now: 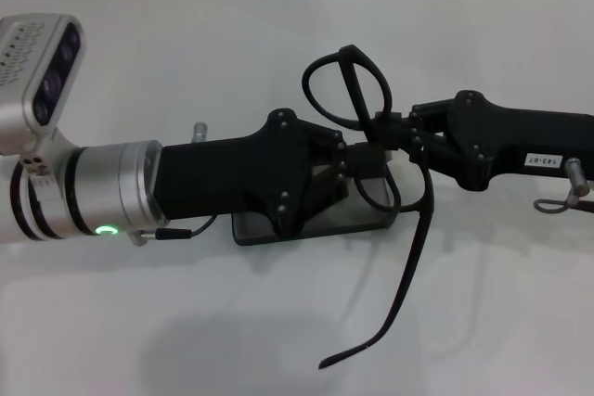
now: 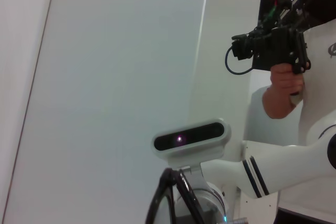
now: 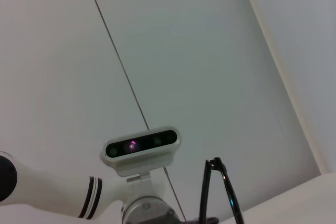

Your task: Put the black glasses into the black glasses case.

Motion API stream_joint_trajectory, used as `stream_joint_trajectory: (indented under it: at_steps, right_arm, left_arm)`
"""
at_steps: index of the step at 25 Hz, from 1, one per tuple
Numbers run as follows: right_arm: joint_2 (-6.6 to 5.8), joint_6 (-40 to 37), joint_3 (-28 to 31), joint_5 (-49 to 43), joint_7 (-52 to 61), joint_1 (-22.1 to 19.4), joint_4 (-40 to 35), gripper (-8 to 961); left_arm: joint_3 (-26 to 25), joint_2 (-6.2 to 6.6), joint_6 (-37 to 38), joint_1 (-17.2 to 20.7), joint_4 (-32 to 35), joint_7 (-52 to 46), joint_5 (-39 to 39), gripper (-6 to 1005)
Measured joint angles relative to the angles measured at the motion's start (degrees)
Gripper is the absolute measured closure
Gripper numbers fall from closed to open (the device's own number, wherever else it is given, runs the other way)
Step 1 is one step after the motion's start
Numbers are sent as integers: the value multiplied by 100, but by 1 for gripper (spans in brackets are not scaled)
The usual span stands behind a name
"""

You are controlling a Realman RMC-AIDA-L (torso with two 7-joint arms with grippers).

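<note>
Glasses (image 1: 353, 90) are held up in the air between the two hands, above the case (image 1: 357, 220), which lies open on the counter (image 1: 186, 62) under the left hand (image 1: 357, 162). The right hand (image 1: 394, 127) is clamped on the frame at the bridge; lenses stand upright behind it, and one temple hangs unfolded, sweeping down toward the near edge of the counter. The left hand sits just beside the frame, touching or nearly so; whether it is clamped or apart I cannot tell. To do this step well, I judge the loose temple should be folded against the frame first, the right hand holding steady, or it will overhang the case. Both wrist views catch only a frame edge.
</note>
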Motion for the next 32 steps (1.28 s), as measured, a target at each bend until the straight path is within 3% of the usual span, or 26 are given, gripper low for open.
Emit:
stream_joint_trajectory:
  at_steps: [24, 30, 32]
  right_arm:
    - [-17, 132, -10, 10, -68, -29, -5, 889]
    - [-68, 469, -6, -13, -169, -90, -90, 889]
    - [-100, 626, -6, -35, -230, -117, -106, 889]
  left_arm:
    - [87, 45, 50, -63, -99, -80, -143, 995]
    - [88, 128, 310, 1, 307, -527, -67, 995]
    - [88, 231, 422, 12, 428, -766, 17, 995]
